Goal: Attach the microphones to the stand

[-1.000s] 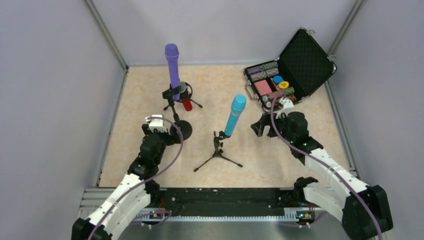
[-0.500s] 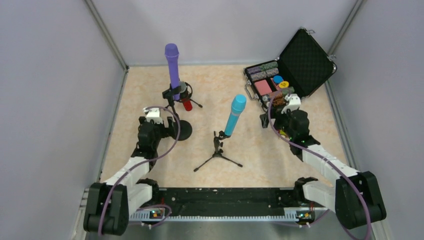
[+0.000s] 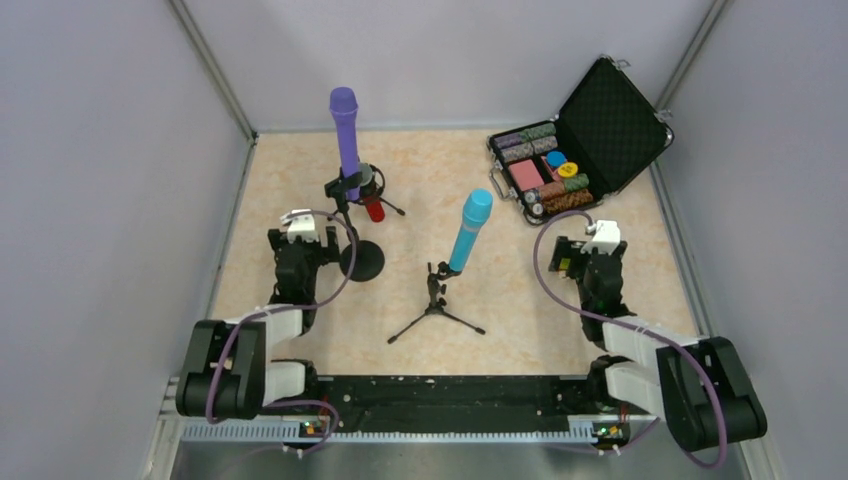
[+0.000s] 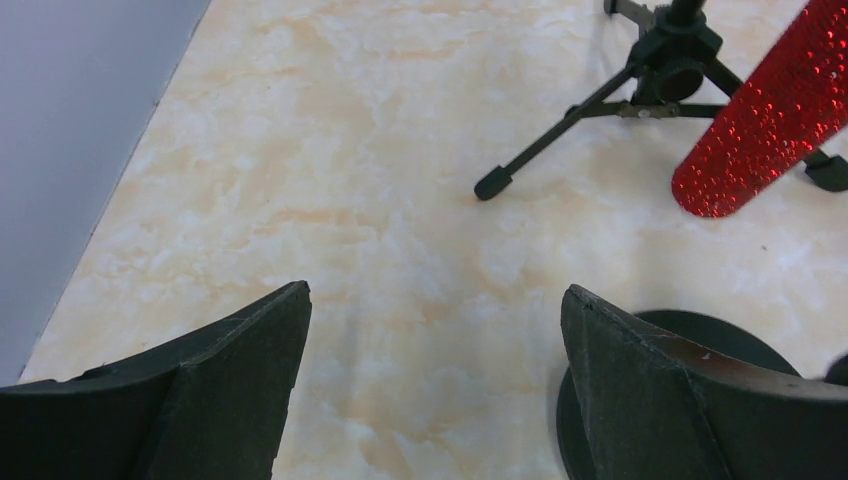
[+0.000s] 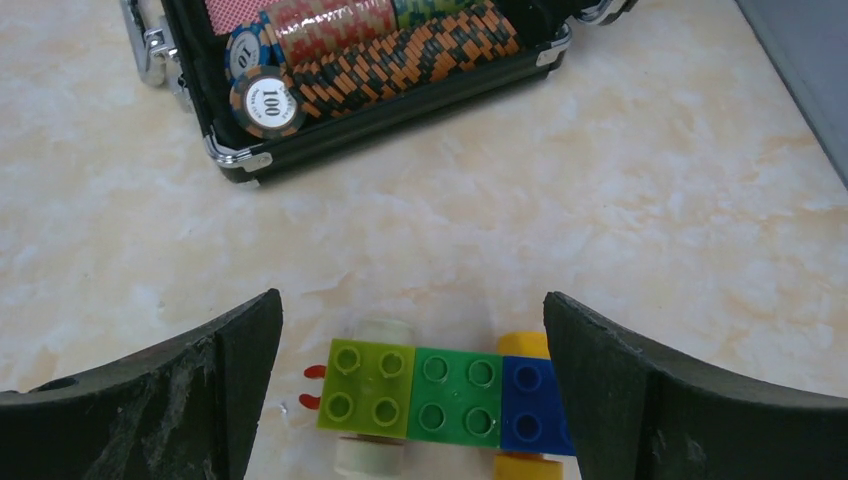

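The purple microphone [image 3: 345,135] stands upright in a black round-based stand [image 3: 348,192] at the back left. Beside it the glittery red microphone [image 3: 374,207] slants down, its tail [image 4: 770,125] above the floor near the tripod legs [image 4: 600,105]; what holds it is hidden. The light blue microphone [image 3: 470,230] sits tilted in a second tripod stand [image 3: 436,300] at the centre. My left gripper [image 4: 433,290] is open over bare floor, left of the round black base [image 3: 362,260]. My right gripper [image 5: 411,297] is open, nothing held.
An open black case [image 3: 610,120] of poker chips [image 5: 400,50] lies at the back right. A multicoloured block train [image 5: 440,395] rests on the floor under my right gripper [image 3: 585,262]. Grey walls enclose the table on three sides.
Both arms have moved apart. My left gripper moved left off the round base; my right gripper moved right. Both stayed open.
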`<control>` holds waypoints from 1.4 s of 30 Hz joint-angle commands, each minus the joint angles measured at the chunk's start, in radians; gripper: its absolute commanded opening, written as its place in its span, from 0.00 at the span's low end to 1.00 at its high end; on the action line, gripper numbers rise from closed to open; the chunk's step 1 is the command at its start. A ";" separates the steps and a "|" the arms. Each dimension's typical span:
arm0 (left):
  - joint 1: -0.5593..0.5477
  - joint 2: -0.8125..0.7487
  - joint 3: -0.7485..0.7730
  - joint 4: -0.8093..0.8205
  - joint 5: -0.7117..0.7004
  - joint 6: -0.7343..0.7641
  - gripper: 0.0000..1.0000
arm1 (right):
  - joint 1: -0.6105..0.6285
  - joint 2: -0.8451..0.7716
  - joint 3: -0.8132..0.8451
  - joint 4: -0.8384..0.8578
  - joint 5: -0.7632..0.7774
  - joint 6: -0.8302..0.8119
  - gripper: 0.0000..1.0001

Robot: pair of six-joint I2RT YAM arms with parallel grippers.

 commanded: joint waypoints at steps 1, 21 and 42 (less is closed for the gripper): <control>0.047 0.057 0.034 0.147 0.047 -0.042 0.99 | -0.012 0.061 -0.019 0.298 0.064 -0.066 0.99; 0.078 0.224 0.091 0.203 -0.096 -0.119 0.90 | -0.057 0.372 -0.002 0.612 0.102 -0.101 0.99; 0.078 0.223 0.096 0.191 -0.050 -0.101 0.99 | -0.057 0.377 -0.002 0.624 0.115 -0.101 0.99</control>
